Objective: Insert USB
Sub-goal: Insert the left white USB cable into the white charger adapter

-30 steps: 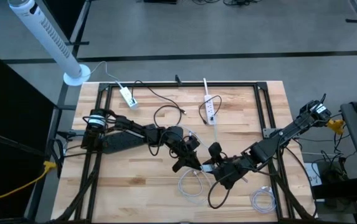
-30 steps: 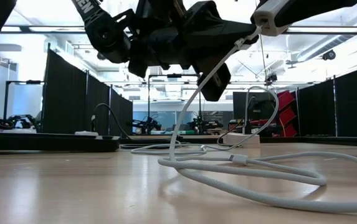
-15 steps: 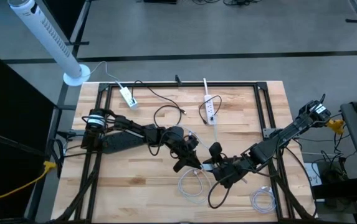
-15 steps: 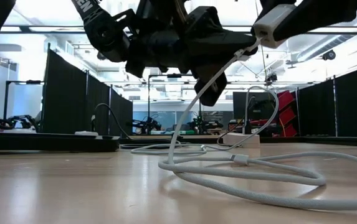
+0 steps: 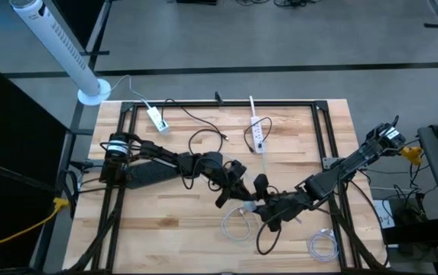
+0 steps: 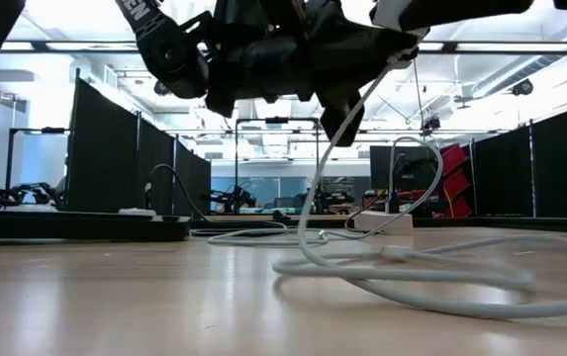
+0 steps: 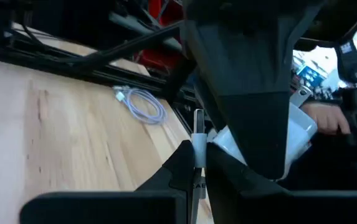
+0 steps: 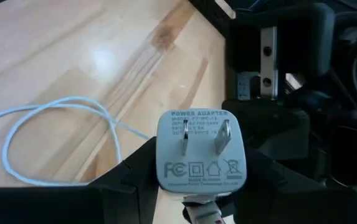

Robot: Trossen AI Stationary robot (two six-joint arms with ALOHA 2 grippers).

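USB plug [image 7: 198,134] pinched in left hand [image 5: 243,191], right hand [image 5: 263,210] clamping white power adapter [image 8: 201,149], apparently touching

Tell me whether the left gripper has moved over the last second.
Yes. The left gripper has shifted toward the table's right side, nearer the right gripper, judged against the fixed power strip.

The bench [image 5: 165,229] is pale wood in glued strips, its grain plain and its finish smooth with a soft sheen in the low view. The power adapter [image 8: 202,150] is white matt plastic with grey printed marks and two bright metal prongs. The white cable [image 6: 402,282] looks like braided textile. A second coil [image 5: 322,246] at 5 o'clock on the bench looks the same. Both tools, left [image 5: 238,191] and right [image 5: 264,206], are dark matt plastic. The frame [image 5: 226,103] on the bench is black metal.
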